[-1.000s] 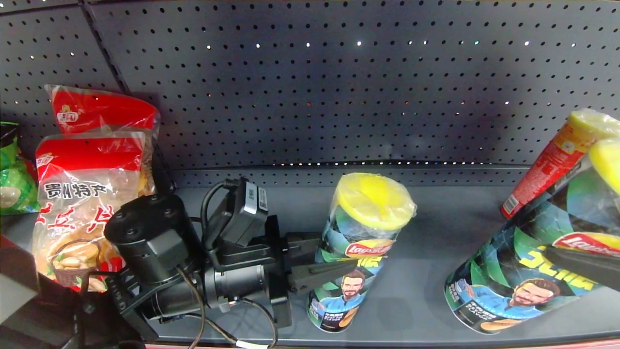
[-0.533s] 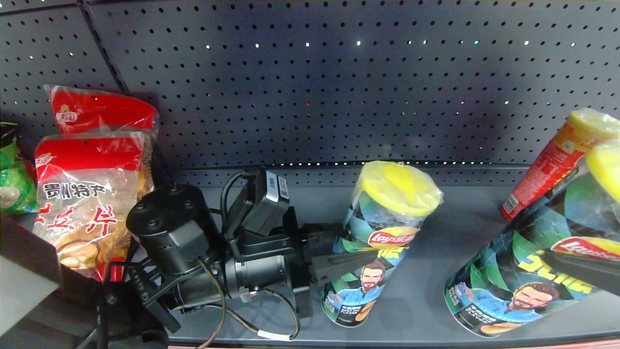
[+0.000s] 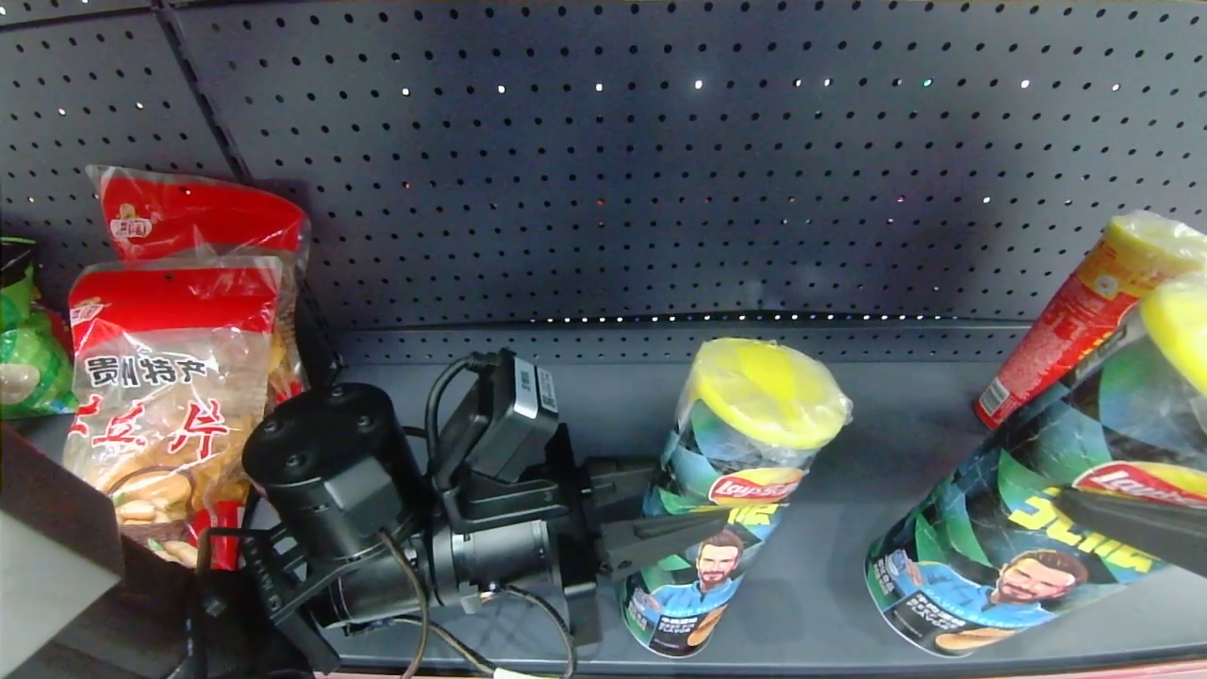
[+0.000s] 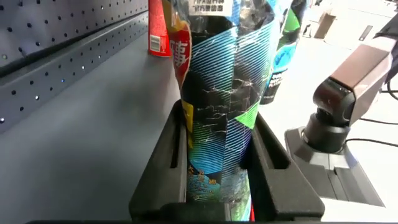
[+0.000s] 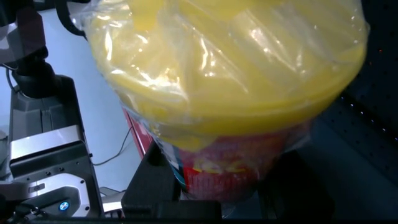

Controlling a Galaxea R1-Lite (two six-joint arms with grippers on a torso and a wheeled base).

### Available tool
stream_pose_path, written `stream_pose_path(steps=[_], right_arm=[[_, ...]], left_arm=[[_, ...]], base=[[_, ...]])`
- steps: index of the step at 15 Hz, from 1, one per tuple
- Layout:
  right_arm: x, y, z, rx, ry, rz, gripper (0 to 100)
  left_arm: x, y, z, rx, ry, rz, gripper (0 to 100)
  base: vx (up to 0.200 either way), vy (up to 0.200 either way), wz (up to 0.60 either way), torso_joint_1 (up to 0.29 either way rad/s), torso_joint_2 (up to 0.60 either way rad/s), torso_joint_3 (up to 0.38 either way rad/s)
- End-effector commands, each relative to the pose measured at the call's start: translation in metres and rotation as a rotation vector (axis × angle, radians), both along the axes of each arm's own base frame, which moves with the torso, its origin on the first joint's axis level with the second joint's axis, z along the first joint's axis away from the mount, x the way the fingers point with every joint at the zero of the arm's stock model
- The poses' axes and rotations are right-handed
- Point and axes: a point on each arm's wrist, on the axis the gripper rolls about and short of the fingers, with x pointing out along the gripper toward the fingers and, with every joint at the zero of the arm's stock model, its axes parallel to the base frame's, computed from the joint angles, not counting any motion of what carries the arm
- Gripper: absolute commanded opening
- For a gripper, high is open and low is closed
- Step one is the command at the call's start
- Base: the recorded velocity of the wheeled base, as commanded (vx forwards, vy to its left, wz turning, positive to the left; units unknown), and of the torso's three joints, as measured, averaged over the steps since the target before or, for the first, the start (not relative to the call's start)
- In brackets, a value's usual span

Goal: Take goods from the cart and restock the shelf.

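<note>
A chips can point(image 3: 745, 443) with a yellow lid and blue-green wrap stands slightly tilted on the dark shelf board point(image 3: 830, 575), near its front edge. My left gripper point(image 3: 679, 509) is shut on the can's lower half from the left. In the left wrist view the same can point(image 4: 217, 93) sits between the two black fingers point(image 4: 163, 168) of that gripper point(image 4: 217, 171). At the far right my right gripper point(image 3: 1122, 514) is shut on a second, tilted chips can point(image 3: 1028, 509). The right wrist view looks onto that can's yellow lid point(image 5: 230, 56), with the right gripper point(image 5: 221, 186) below it.
A red can point(image 3: 1075, 311) leans behind the right-hand can. Two red snack bags point(image 3: 160, 377) and a green bag point(image 3: 24, 349) stand at the shelf's left end. The pegboard back wall point(image 3: 603, 189) closes the rear. Bare shelf lies between the two held cans.
My left gripper carried its can to the right and slightly up, then lowered it a little toward the shelf's front. The right gripper and its can stayed put.
</note>
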Motion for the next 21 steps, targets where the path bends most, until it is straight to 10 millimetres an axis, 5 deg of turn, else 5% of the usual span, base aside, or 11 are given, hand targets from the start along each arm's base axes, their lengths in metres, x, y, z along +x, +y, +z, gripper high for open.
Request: stream_pose_path(steps=[1,9,10,15,21], right_arm=[[0.0,0.0,0.0,0.0,-0.001,0.001,0],[-0.001,-0.001,0.0,0.002,-0.003,0.0,0],[-0.002,-0.001,0.0,0.002,-0.003,0.001,0],[-0.001,-0.001,0.0,0.002,-0.003,0.0,0],[-0.002,-0.001,-0.006,0.003,0.01,0.0,0]], left_arm=[[0.0,0.001,-0.004,0.015,0.015,0.002,0],[-0.004,0.012,-0.018,0.061,0.066,0.025,0],[-0.004,0.012,-0.018,0.061,0.066,0.025,100],[-0.004,0.03,-0.021,0.079,0.083,0.069,100],[-0.055,0.078,0.005,0.028,0.021,0.071,100]], base=[[0.0,0.0,0.0,0.0,0.0,0.0],[0.0,0.0,0.0,0.0,0.0,0.0],[0.0,0.0,0.0,0.0,0.0,0.0],[0.0,0.0,0.0,0.0,0.0,0.0],[0.0,0.0,0.0,0.0,0.0,0.0]])
